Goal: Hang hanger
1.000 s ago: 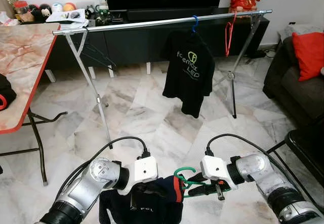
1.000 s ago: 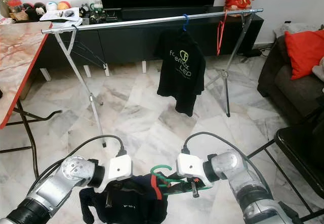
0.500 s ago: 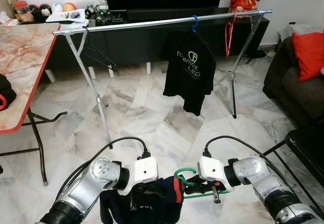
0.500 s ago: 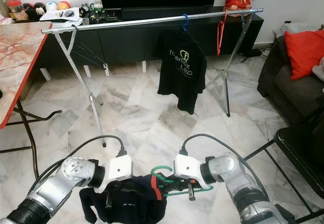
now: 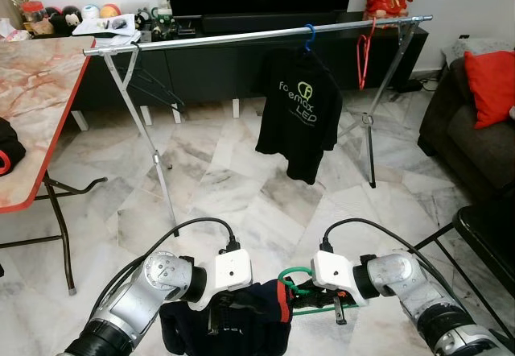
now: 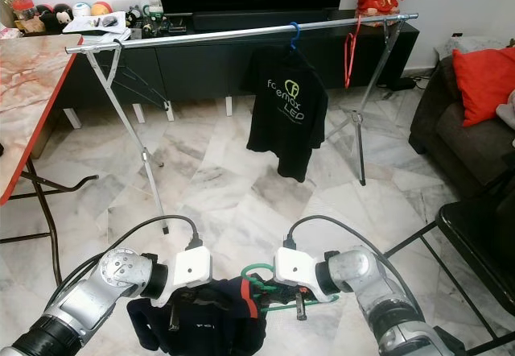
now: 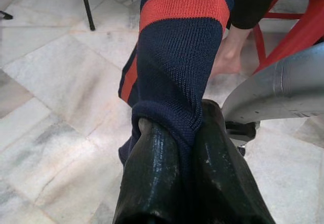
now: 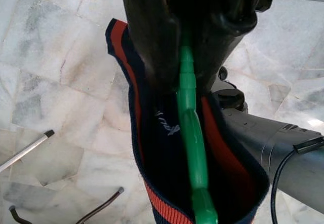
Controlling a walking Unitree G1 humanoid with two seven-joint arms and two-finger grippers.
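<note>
Between the two wrists, low over the marble floor (image 5: 241,203), the right gripper (image 8: 185,74) was clamped on a green hanger (image 8: 195,153); the left gripper (image 7: 185,148) pinched a navy garment (image 5: 241,324) with orange band. Garment partly on; hanging on the rail (image 5: 241,38) remained. Hanger lay roughly level, long axis across the body, hook (image 5: 291,275) toward the left arm

Table (image 5: 32,90) left, sofa (image 5: 475,122) right — rail (image 5: 257,35) ahead between them.

hanger (image 8: 188,97): green | garment (image 7: 177,51): navy, red stripe | floor (image 5: 233,187): white marble
</note>
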